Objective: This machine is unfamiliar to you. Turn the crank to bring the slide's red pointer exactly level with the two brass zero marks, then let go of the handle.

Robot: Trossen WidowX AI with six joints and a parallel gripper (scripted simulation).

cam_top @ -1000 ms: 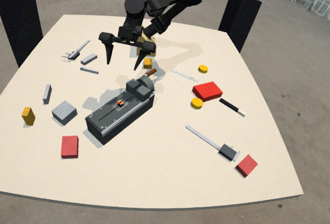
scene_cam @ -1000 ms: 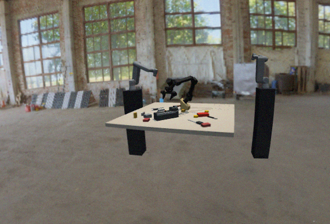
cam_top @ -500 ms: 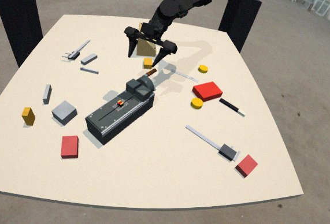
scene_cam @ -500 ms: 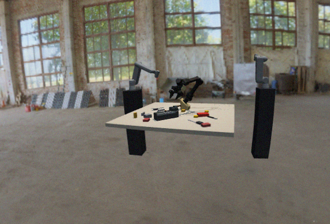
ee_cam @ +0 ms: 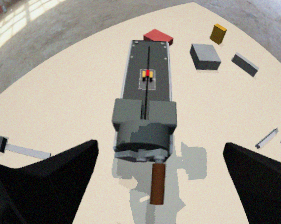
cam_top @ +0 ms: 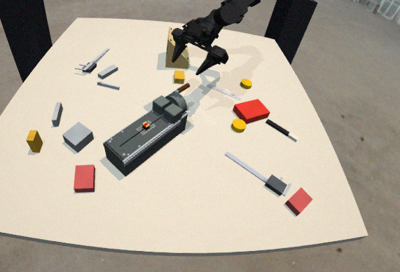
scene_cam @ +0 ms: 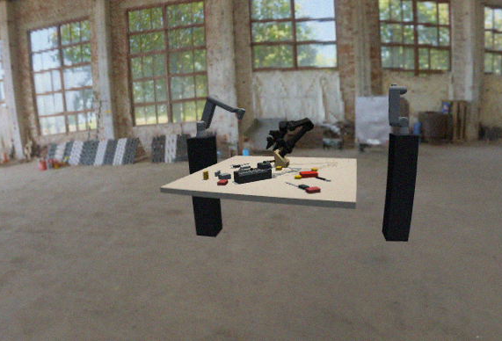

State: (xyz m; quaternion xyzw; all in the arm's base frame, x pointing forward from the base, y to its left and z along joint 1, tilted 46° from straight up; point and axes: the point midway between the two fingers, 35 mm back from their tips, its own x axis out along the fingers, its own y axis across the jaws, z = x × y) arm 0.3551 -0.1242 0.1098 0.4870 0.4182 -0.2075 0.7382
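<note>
The dark machine (cam_top: pixel 154 147) (scene_cam: pixel 253 177) (ee_cam: pixel 131 87) sits mid-table, its crank end toward the arm. The brown crank handle (cam_top: pixel 183 87) (ee_cam: pixel 158 184) points out from the round hub. The red pointer (cam_top: pixel 144 124) (ee_cam: pixel 147 73) is in the slot between the two brass marks; in the wrist view it looks slightly toward the end away from the crank, but exact level is too small to tell. My gripper (cam_top: pixel 185 67) (ee_cam: pixel 164 148) is open and empty, above the table on the handle's side. The handle shows between the fingers in the wrist view, untouched.
A yellow cube (cam_top: pixel 179 76) lies near the handle, with a tan wedge-shaped block behind it. A bright red block (cam_top: pixel 251 110) and two yellow discs (cam_top: pixel 246 83) (cam_top: pixel 239 125) lie right of the machine. A grey block (cam_top: pixel 78 136) lies left.
</note>
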